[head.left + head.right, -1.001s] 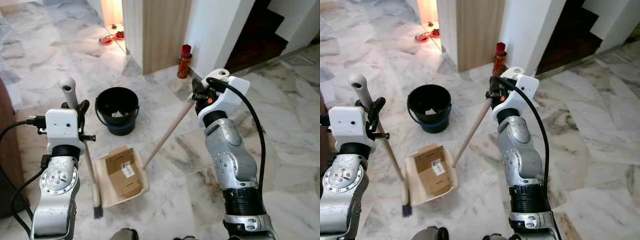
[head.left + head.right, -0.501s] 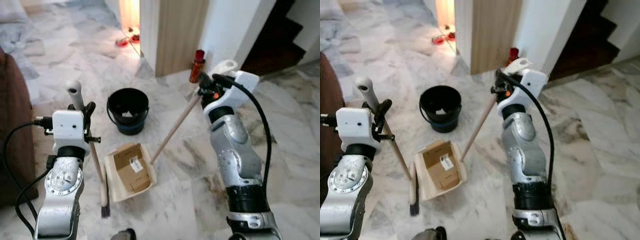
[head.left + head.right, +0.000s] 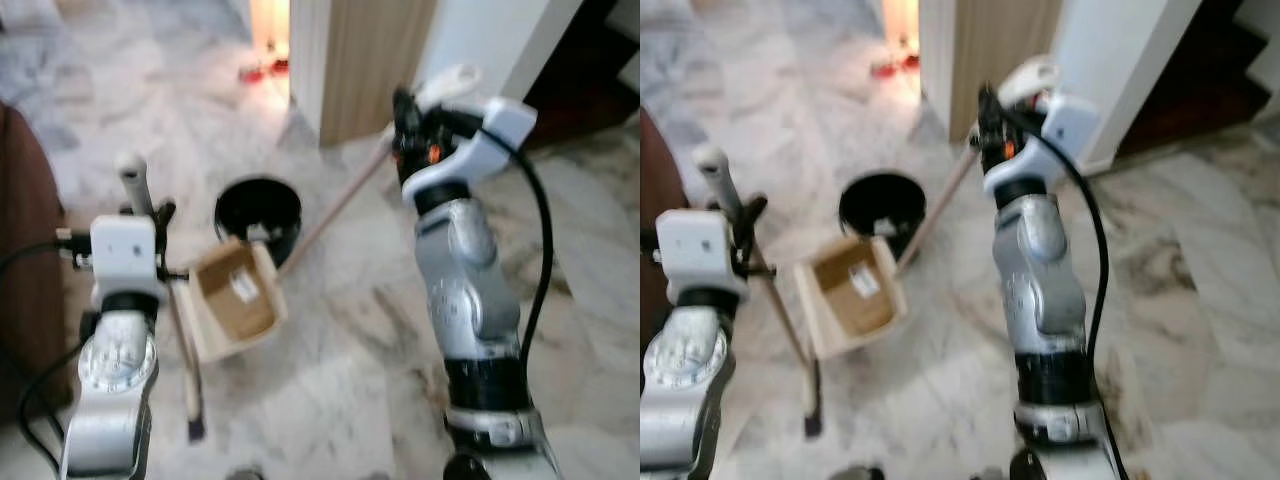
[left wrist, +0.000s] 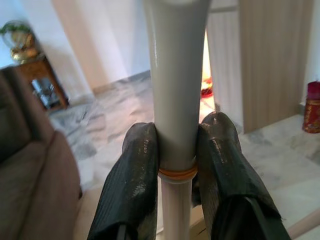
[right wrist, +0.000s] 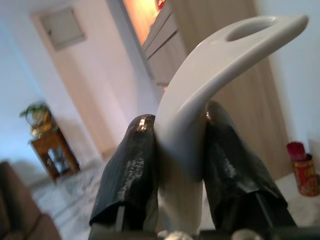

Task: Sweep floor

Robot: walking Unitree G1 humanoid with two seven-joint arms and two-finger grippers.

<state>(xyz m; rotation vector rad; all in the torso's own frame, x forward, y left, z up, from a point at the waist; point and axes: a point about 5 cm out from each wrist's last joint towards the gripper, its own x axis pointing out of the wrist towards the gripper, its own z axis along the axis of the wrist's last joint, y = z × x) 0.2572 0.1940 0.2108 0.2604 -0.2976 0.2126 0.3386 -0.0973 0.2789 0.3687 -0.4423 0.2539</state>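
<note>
Left eye view: two silver arms are seen over a pale, veined marble floor (image 3: 340,340), and the picture is somewhat blurred. The left gripper (image 3: 150,215) is closed around the grey upper grip of one broom (image 3: 183,345), whose thin wooden shaft runs down to a dark brush head on the floor. The right gripper (image 3: 405,125) is clamped on the pale curved handle of one dustpan (image 3: 232,300), a cream, box-shaped pan on a long wooden stick, with an open brown cardboard (image 3: 240,298) box lying in it. The pan is seen just beside one round black bucket (image 3: 258,208), its rim near the bucket's edge; whether they touch cannot be told. Right eye view: a wood-panelled wall (image 3: 1005,45) is seen behind the right arm. Left wrist view: two black, textured fingers (image 4: 132,185) are pressed against either side of the smooth grey cylindrical grip, just above an orange ring. A brown sofa (image 4: 30,195) is seen alongside. Right wrist view: both black fingers (image 5: 131,175) are closed tightly on the glossy, hook-shaped handle with its oval hanging hole.
</note>
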